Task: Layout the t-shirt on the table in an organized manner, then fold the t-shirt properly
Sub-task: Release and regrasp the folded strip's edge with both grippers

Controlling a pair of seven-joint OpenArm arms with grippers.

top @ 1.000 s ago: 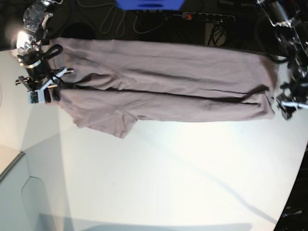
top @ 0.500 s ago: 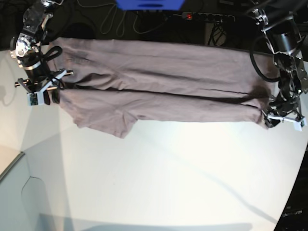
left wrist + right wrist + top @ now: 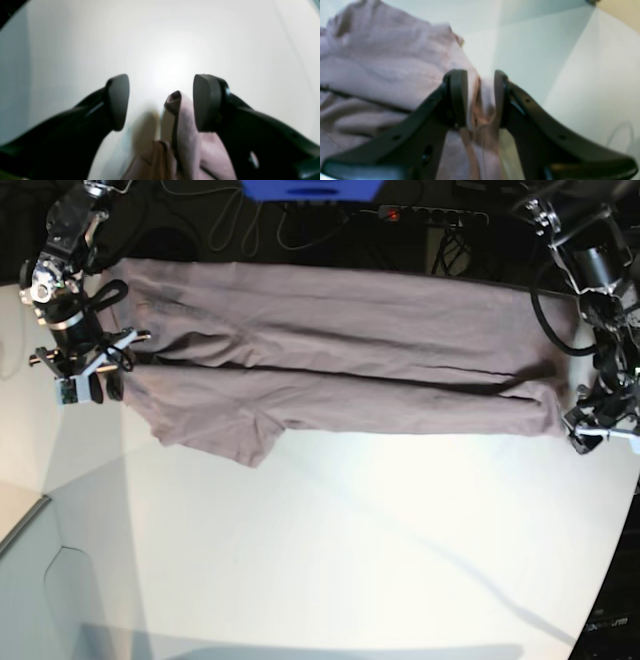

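Across the far half of the table [image 3: 330, 540] your t-shirt [image 3: 340, 350] lies stretched wide from one gripper to the other, folded lengthwise along a dark crease, with one sleeve hanging toward you at the base view's left. Compared with a second ago, your left gripper [image 3: 598, 430] has dropped lower and swung back out past the shirt's corner, and the cloth at that end now lies flatter. Your right gripper [image 3: 82, 370] has drifted slightly up and outward, leaving its edge of the shirt where it lay.

Your right arm comes down steeply from the back corner; its wrist view shows the fingers [image 3: 458, 97] part open around a bunched fold of fabric. Your left arm reaches down the table's other side, and its jaws stand well apart: a shirt corner [image 3: 178, 117] pokes up between them, beside one pad [image 3: 206, 102], but nothing is clamped.

Behind the shirt the table's back edge meets a dark strip of cables [image 3: 240, 225]. Toward you, the white surface is bare and wide.
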